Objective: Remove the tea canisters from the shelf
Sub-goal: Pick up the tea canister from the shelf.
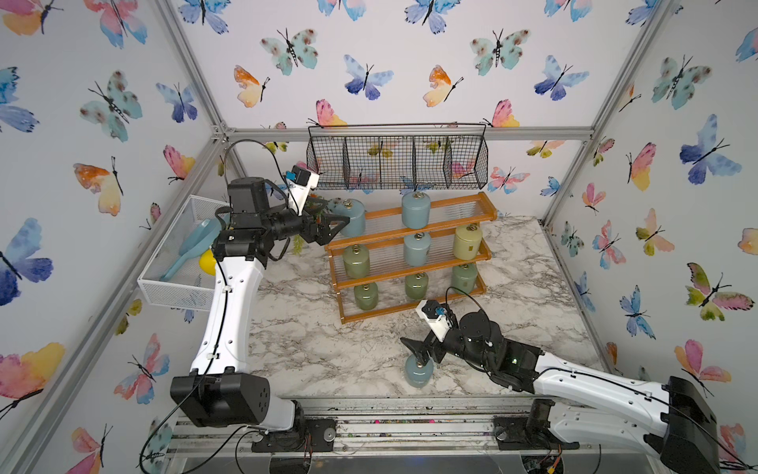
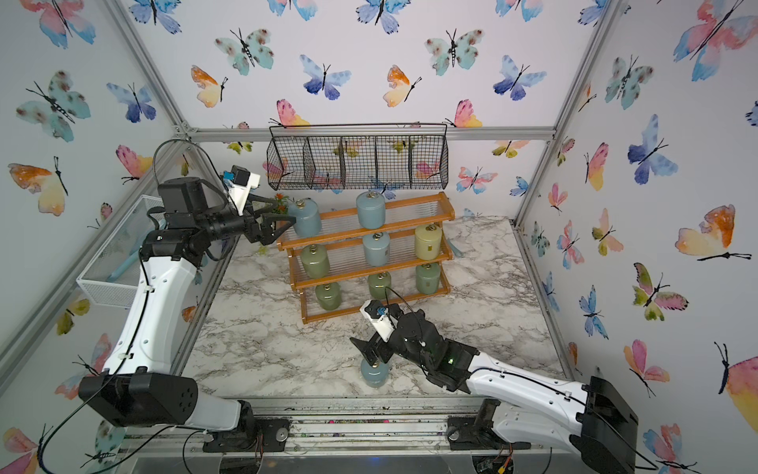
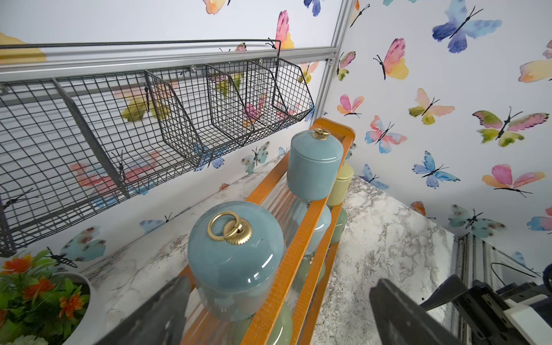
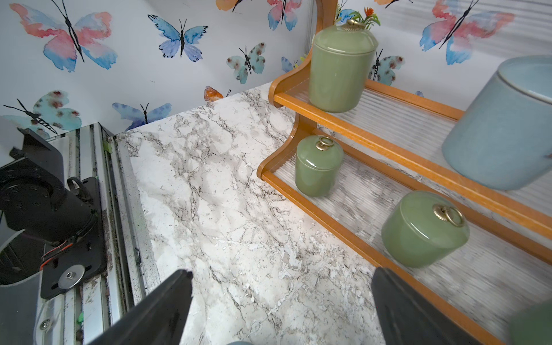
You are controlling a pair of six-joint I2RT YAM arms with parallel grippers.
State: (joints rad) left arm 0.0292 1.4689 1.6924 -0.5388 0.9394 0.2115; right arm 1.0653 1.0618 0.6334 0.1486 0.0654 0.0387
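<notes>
— So, where did the nine small glossy tea canisters (image 1: pixel 416 209) with domed lids and brass ring pulls stand?

— Eight were on the three-tier stepped shelf (image 1: pixel 489 210) of orange-brown wood and clear ribbed panels. Two pale blue ones stood on its top tier, a green, a blue and the pale yellow one on its middle tier, and three green on its lowest. The ninth, a pale blue canister (image 1: pixel 418 371), stood upright on the marbled table (image 1: pixel 311 349) well in front of the shelf.

— And the claws?

— Both were released, jaws spread wide, gripping nothing. The left gripper (image 3: pixel 282 282) hung at the shelf's left end, about the end blue canister (image 3: pixel 236 260) on the top tier. The right gripper (image 1: pixel 416 353) hovered just over the jar in front of the shelf.

— What worried you?

— The left jaws seemed to straddle the top tier's front rail (image 3: pixel 286 263) as well as the jar. Closing there could have pinched wood, jolted the shelf and tipped the neighbours. The glaze looked slippery too. The black wire basket (image 1: pixel 398 164) hung close above the shelf, so a straight lift might have struck it.
</notes>
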